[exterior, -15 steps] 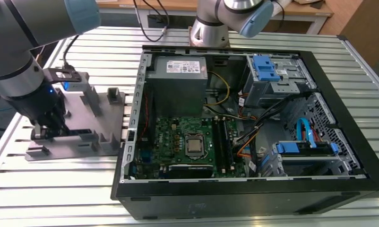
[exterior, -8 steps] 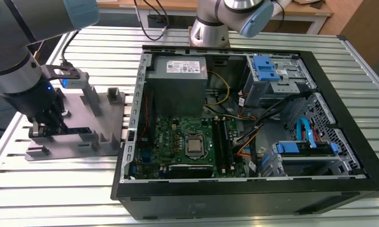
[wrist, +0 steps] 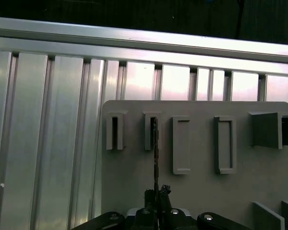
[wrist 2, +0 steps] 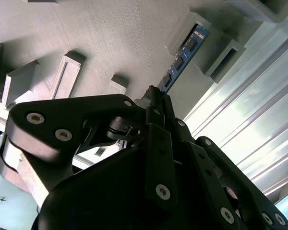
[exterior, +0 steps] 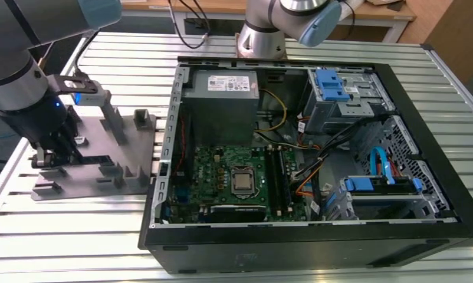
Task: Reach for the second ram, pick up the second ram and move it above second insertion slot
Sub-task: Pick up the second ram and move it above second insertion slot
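Observation:
The second ram [wrist 2: 185,52] is a thin dark stick with chips, held on edge just above a slot of the grey fixture [wrist 2: 110,38]. In the first wrist view it shows edge-on as a thin dark line [wrist: 155,153] running from a fixture [wrist: 201,191] slot to my fingers. My gripper [wrist 2: 158,93] has its black fingers pressed together on the stick's near end, as also seen in the first wrist view [wrist: 157,194]. In the exterior view the gripper [exterior: 59,156] is low over the fixture [exterior: 102,171] at that view's left. The memory slots [exterior: 278,177] lie on the green motherboard inside the open case.
The open computer case [exterior: 161,236] lies on the ribbed aluminium table [exterior: 79,236], to the exterior view's right of the fixture. Upright grey blocks [exterior: 111,121] rise from the fixture beside my arm. A second robot arm's base [exterior: 260,35] stands behind the case.

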Controlling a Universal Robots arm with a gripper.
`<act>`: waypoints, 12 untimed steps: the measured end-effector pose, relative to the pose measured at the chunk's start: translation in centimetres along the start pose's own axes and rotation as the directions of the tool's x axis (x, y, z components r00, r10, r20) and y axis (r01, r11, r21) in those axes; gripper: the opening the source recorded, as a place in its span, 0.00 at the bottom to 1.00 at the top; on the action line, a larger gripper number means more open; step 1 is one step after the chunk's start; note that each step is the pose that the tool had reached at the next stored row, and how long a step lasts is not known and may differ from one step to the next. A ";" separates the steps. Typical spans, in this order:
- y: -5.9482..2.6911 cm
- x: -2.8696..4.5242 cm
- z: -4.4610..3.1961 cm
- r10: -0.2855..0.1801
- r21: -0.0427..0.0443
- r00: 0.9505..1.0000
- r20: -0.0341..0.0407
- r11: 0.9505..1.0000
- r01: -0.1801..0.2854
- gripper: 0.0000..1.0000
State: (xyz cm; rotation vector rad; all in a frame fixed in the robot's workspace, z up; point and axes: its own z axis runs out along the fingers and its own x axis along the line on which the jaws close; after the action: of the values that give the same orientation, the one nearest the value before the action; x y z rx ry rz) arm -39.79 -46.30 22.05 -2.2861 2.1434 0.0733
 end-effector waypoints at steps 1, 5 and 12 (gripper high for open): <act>0.01 -0.01 -0.19 0.000 0.000 1.000 0.000 1.000 0.000 0.14; 0.02 -0.03 -0.88 0.000 0.000 1.000 0.000 1.000 0.000 0.14; 0.05 -0.08 -1.94 0.000 0.000 1.000 0.000 1.000 0.000 0.14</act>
State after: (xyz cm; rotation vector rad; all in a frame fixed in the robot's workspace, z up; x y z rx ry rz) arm -39.80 -46.30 23.99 -2.2860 2.1434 0.0733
